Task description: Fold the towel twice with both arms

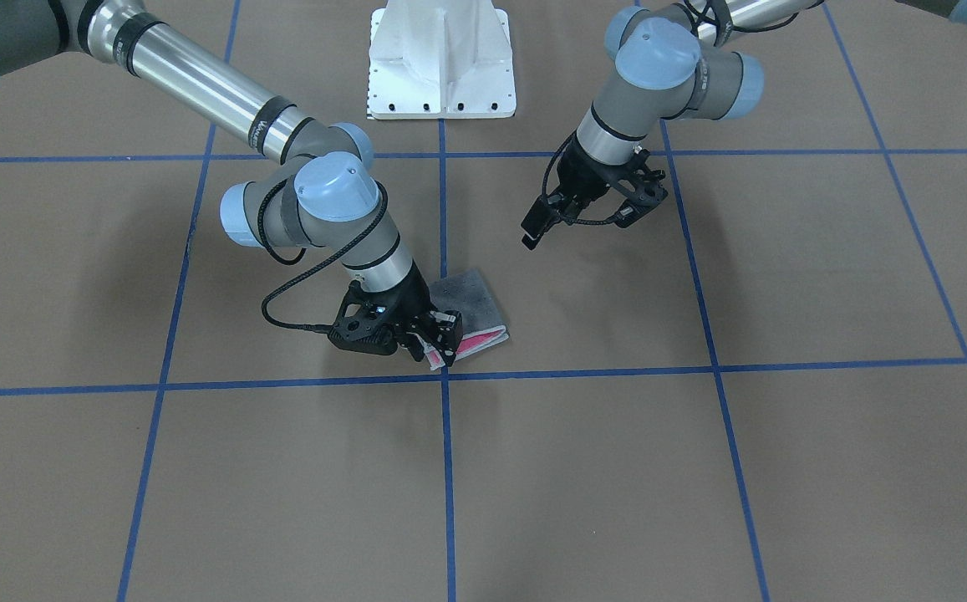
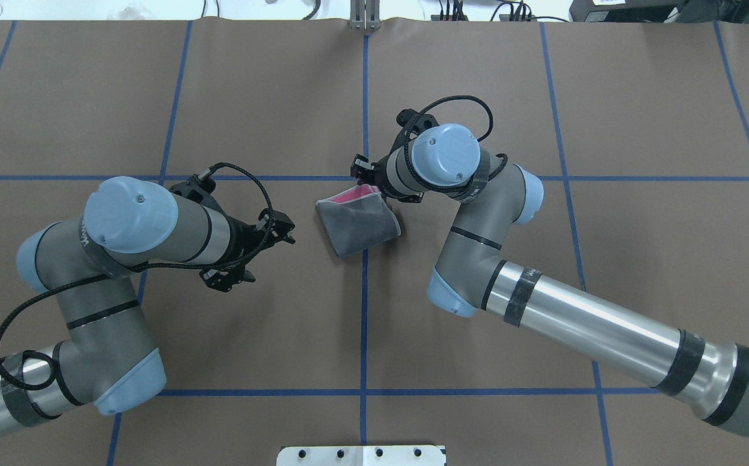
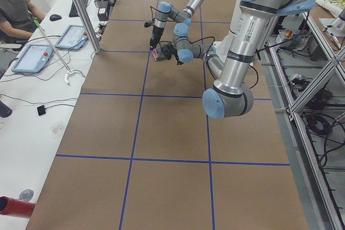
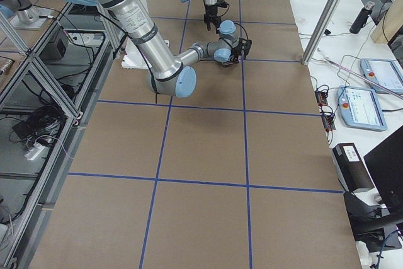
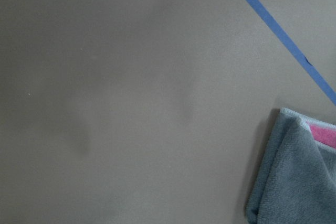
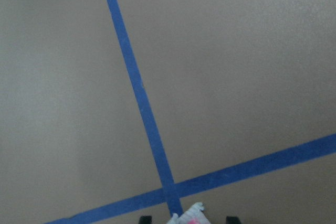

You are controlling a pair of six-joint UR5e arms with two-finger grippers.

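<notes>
The towel (image 1: 470,303) lies folded small on the brown table near its middle, dark grey face up, with pink showing along one edge (image 2: 356,223). My right gripper (image 1: 441,347) is low over the towel's pink corner (image 2: 364,175). In the right wrist view its two fingertips stand apart with the towel's corner (image 6: 188,216) between them, so it is open. Off to the side of the towel and above the table, my left gripper (image 2: 267,255) hangs open and holds nothing (image 1: 579,221). The left wrist view shows the towel (image 5: 299,182) at its lower right.
Blue tape lines (image 2: 364,291) cross the table in a grid. The white pedestal base (image 1: 441,58) stands at the robot's edge. A desk with tablets (image 3: 38,57) and a seated person (image 3: 13,4) lies beyond the far edge.
</notes>
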